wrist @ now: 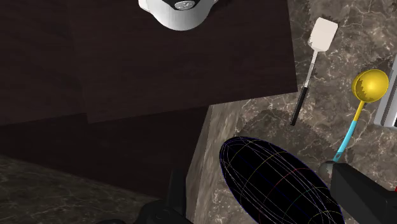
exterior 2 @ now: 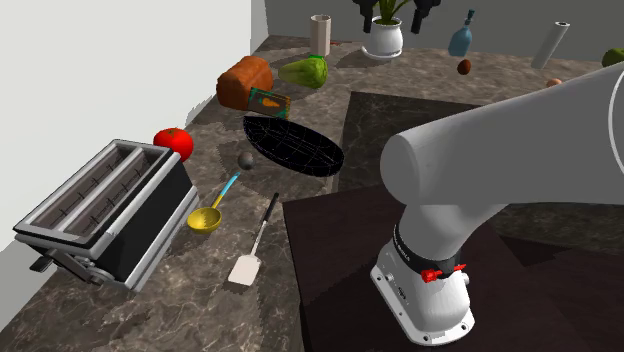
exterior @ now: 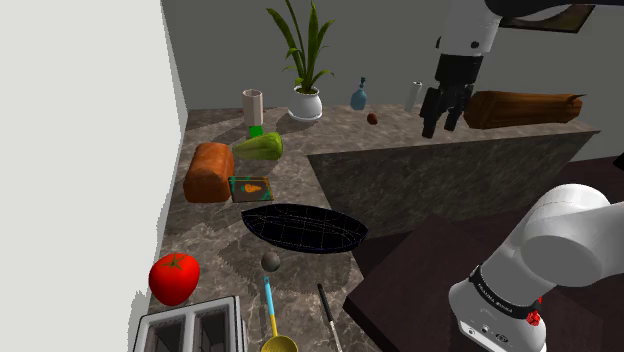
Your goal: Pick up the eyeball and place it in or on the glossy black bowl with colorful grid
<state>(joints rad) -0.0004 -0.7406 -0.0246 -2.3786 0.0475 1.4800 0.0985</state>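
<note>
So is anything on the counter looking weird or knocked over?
Nothing looks spilled or broken. One oddity: what looks like a rough brown log lies on the counter, close to the end effector in the shoulder view. That is an unusual thing to find among kitchen items.

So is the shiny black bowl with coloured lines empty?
Empty. Inside the glossy black bowl only grid lines show; the small grey ball lies on the counter beside it.
</note>
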